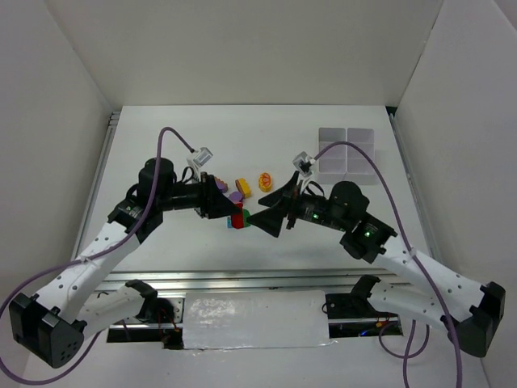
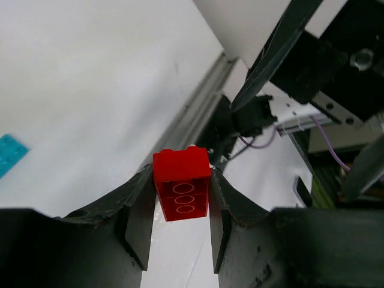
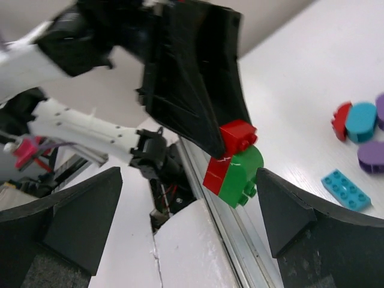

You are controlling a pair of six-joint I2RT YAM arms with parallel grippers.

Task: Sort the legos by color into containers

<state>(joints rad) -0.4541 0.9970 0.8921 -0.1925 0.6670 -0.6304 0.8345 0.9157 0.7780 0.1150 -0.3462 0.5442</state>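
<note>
A: Where is the red studded plastic brick (image 2: 181, 180)?
B: The left gripper (image 2: 180, 207) pinches it tight, up in the air. A green rounded plastic brick (image 3: 243, 174) is stuck on it.
A: And the right gripper (image 3: 188, 174)?
B: Wide open, holding nothing, with both bricks between its fingers.

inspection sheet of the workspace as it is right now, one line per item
surface: white table, no marks seen
job's things: red brick joined to green piece, held off the table; yellow brick and purple brick loose mid-table; organiser tray far right, no colour seen in its cells
clutter: other loose pieces on the table
end effectors: left end effector shut on red brick; right end effector open, flanking the green piece without touching
cables: purple cables loop over both wrists
surroundings: white walls
</note>
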